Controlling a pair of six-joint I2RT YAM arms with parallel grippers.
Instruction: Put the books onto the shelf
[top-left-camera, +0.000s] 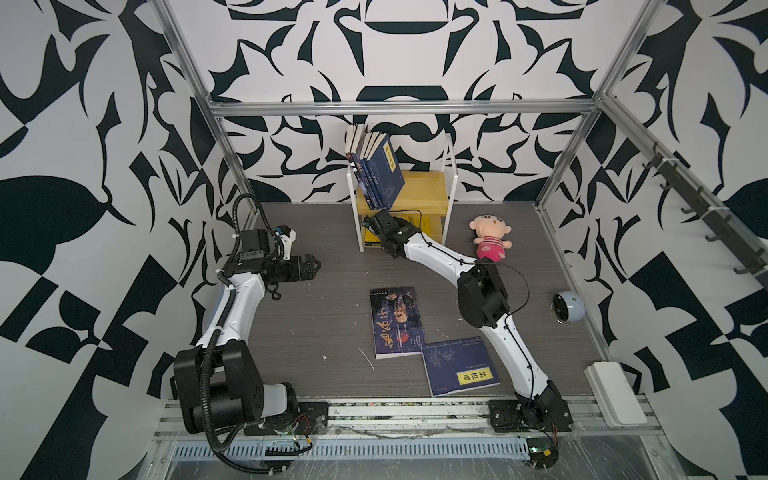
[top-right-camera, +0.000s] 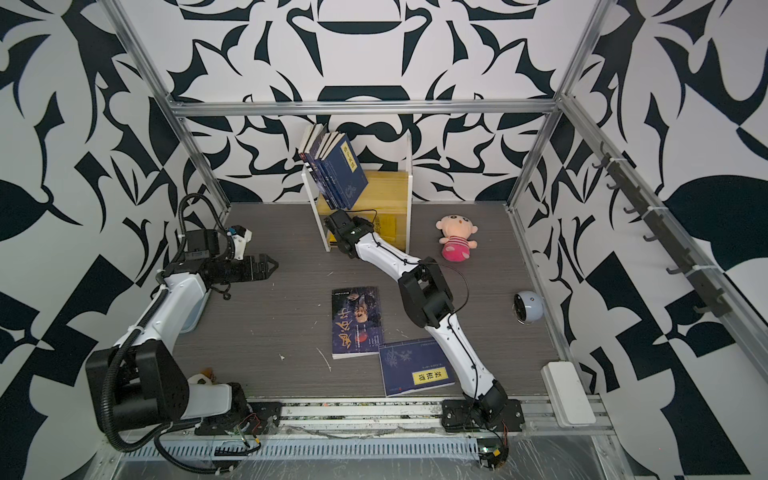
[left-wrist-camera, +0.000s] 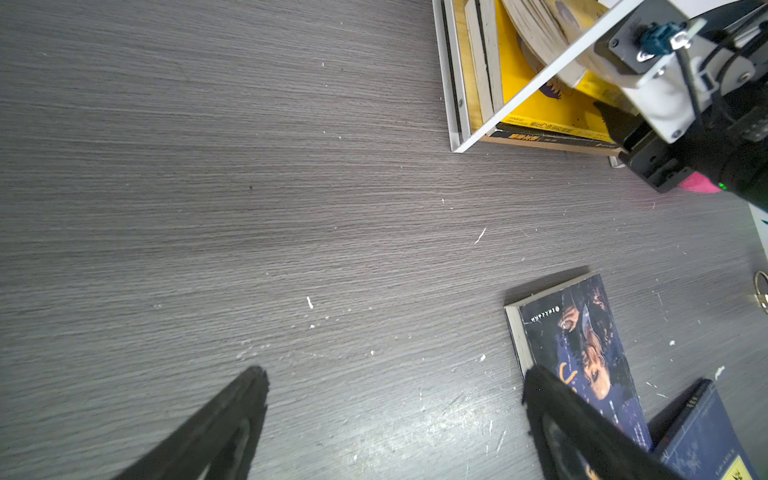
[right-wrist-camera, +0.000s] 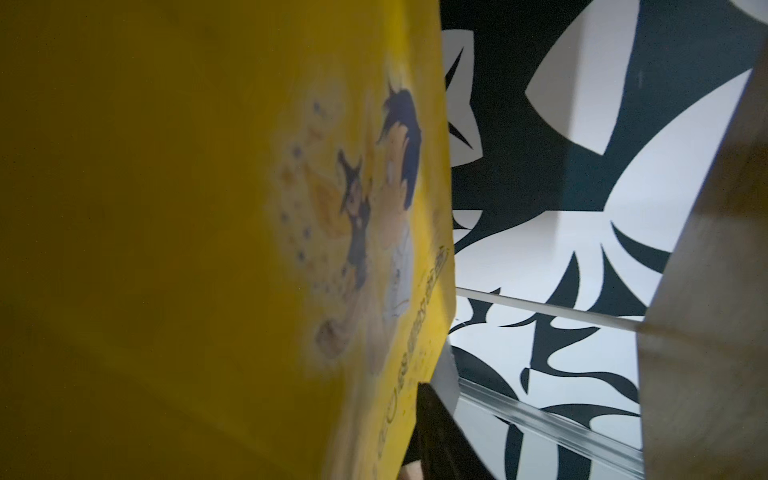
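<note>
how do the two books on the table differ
The dark book has gold calligraphy and a face on its cover; the navy book shows a yellow label. The dark book lies nearer the shelf; the navy book lies farther, turned more askew. Both lie flat, cover up, not yet shelved.
</note>
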